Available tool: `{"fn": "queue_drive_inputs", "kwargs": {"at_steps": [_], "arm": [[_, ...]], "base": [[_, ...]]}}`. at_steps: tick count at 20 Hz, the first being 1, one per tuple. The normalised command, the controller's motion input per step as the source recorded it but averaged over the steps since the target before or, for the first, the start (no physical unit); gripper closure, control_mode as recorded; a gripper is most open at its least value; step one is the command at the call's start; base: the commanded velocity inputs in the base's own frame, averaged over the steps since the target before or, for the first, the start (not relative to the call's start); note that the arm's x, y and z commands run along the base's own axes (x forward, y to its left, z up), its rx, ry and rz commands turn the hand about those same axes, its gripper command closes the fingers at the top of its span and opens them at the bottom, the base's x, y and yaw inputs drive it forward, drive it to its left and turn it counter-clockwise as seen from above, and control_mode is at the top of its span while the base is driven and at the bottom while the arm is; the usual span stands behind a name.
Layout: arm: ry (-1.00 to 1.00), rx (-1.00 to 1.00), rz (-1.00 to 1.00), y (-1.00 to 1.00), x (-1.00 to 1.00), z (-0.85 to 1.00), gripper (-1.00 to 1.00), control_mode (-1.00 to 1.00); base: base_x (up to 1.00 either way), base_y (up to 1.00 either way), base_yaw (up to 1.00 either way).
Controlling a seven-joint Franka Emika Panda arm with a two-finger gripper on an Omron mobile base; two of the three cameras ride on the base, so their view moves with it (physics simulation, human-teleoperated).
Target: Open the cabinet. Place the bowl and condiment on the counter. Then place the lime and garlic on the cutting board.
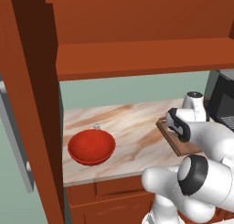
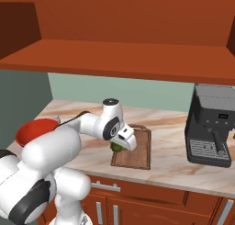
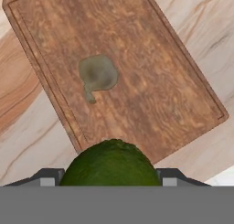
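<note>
Beige marble-look counter (image 1: 132, 122) under the open reddish-brown wooden cabinet (image 1: 137, 58).
The gripper (image 3: 109, 179) has its fingers clamped on the round dark green lime (image 3: 111, 163) above the brown wooden cutting board (image 3: 119, 72); farther left sits the glossy red bowl (image 1: 91, 146).

- A dark grey coffee machine (image 2: 212, 127) is standing upright at about 3 o'clock in the right base view, its drip tray facing forward.
- A pale green wall (image 2: 137, 91) is running behind it, toward 12 o'clock.
</note>
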Motion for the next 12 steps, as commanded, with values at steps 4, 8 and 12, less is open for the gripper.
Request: {"fn": "queue_drive_inputs", "kwargs": {"at_steps": [4,8,12], "arm": [[0.0,0.0,0.0,-0.27,0.0,-0.06,1.0,-1.0],[0.0,0.0,0.0,-0.17,0.0,-0.23,1.0,-1.0],[-0.01,0.0,0.0,-0.1,0.1,-0.35,1.0,-1.0]], "base": [[0.0,0.0,0.0],[0.0,0.0,0.0],[0.0,0.0,0.0]]}}
